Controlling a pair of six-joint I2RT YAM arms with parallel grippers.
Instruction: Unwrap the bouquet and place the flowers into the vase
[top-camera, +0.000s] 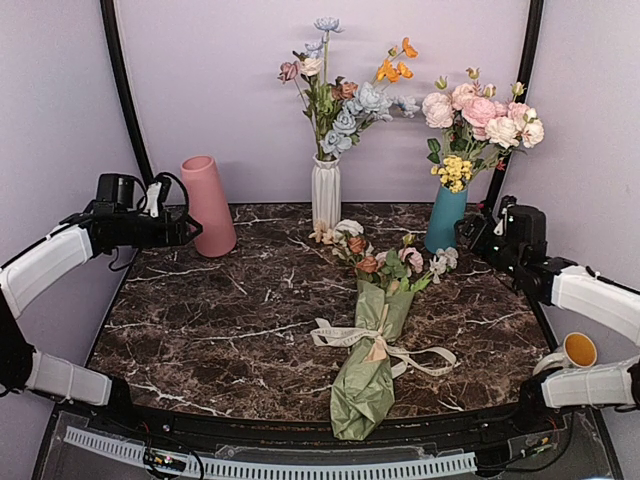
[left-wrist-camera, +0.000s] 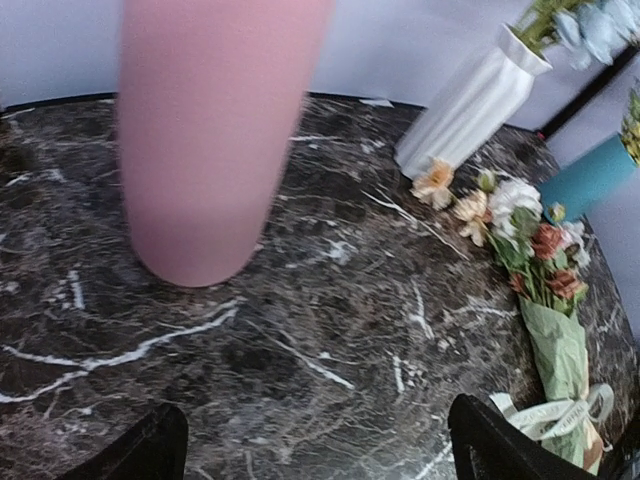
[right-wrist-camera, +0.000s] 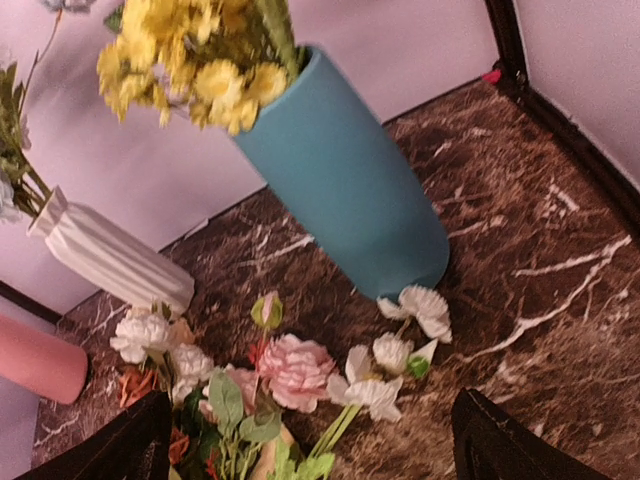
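The bouquet (top-camera: 366, 350) lies on the marble table (top-camera: 200, 320), its olive-green paper wrap pointing to the near edge and a cream ribbon (top-camera: 335, 336) tied round it. Its flowers (top-camera: 375, 255) fan out toward the back; the right wrist view shows pink and white blooms (right-wrist-camera: 300, 370) close below. The pink vase (top-camera: 208, 205) stands at the back left and takes up the upper left of the left wrist view (left-wrist-camera: 215, 140). My left gripper (top-camera: 188, 228) hovers beside it, open and empty (left-wrist-camera: 320, 455). Near the teal vase, my right gripper (top-camera: 478, 235) is also open and empty (right-wrist-camera: 315, 450).
A white ribbed vase (top-camera: 326, 190) with blue and orange flowers stands at the back centre. A teal vase (top-camera: 446, 215) with big pink roses stands at the back right. A yellow-lined cup (top-camera: 578, 350) sits off the table's right edge.
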